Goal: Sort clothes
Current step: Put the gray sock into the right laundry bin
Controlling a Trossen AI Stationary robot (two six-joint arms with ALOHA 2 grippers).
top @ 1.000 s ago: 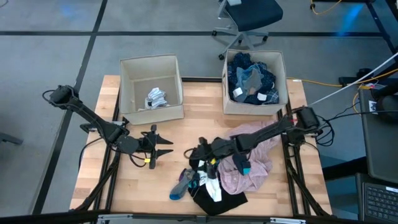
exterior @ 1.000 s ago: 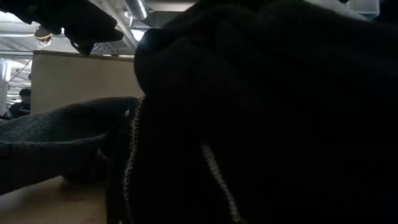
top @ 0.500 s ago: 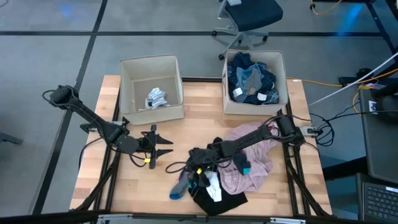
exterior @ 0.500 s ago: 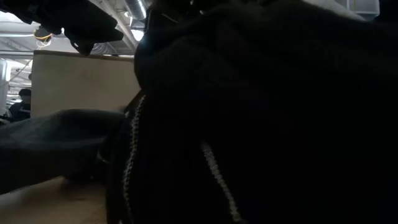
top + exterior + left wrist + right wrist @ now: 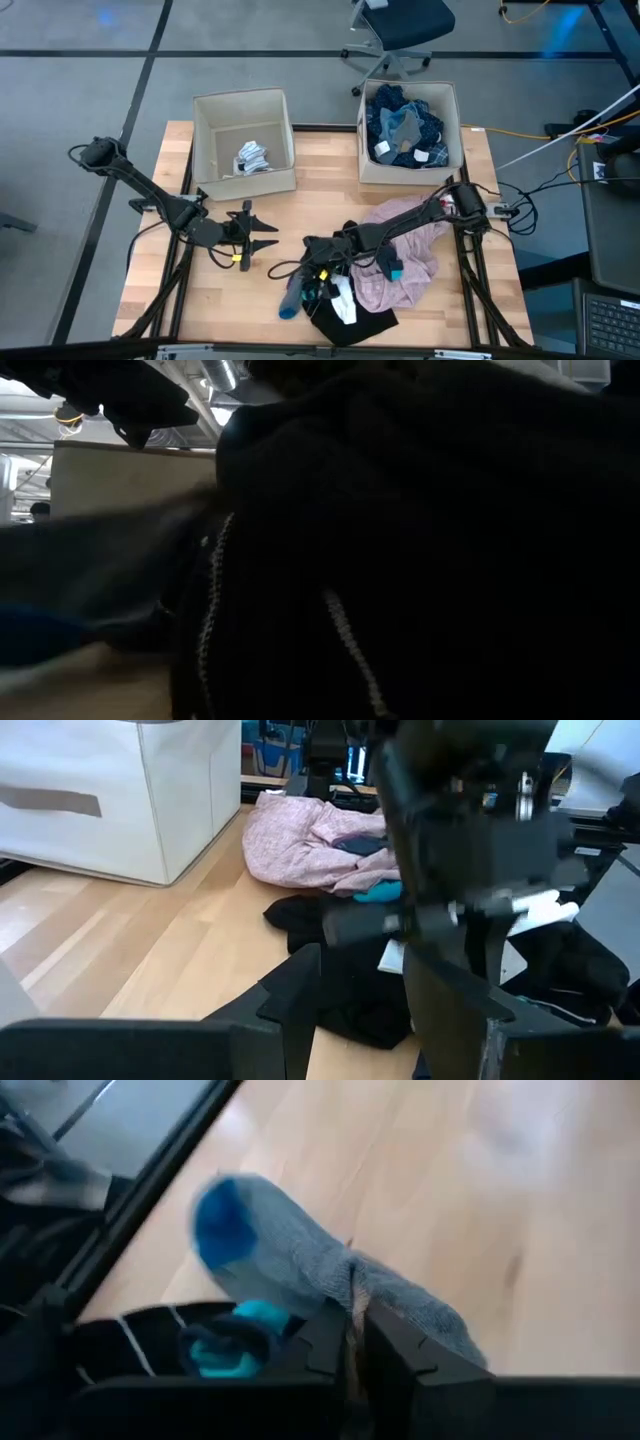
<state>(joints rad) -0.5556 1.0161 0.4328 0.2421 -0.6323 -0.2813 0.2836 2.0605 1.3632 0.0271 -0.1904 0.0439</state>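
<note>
My right gripper (image 5: 306,274) reaches over the clothes pile at the table's near middle and is shut on a grey sock with a blue toe (image 5: 290,297). The pile holds a pale pink garment (image 5: 412,250), a black piece (image 5: 357,325) and a white sock (image 5: 344,299). My left gripper (image 5: 263,236) waits open above the bare wood left of the pile. The low view is mostly blocked by dark cloth (image 5: 420,550). My right gripper pinches the grey sock between its two fingers at a bunched part of its middle (image 5: 352,1285). The fingers slant down from the table's right side. The blue toe end (image 5: 220,1220) trails away from the fingers toward the near edge; whether it rests on the wood I cannot tell.
Two beige fabric boxes stand at the far edge. The left box (image 5: 216,150) holds a white and grey sock (image 5: 252,158). The right box (image 5: 452,135) holds navy and plaid clothes (image 5: 405,125). Bare wood lies between the boxes and the pile.
My right gripper has moved down and toward the table's near-left, from above the pile onto the grey sock, and has shut on it. The sock has been drawn together into a narrower shape. My left gripper has kept still.
</note>
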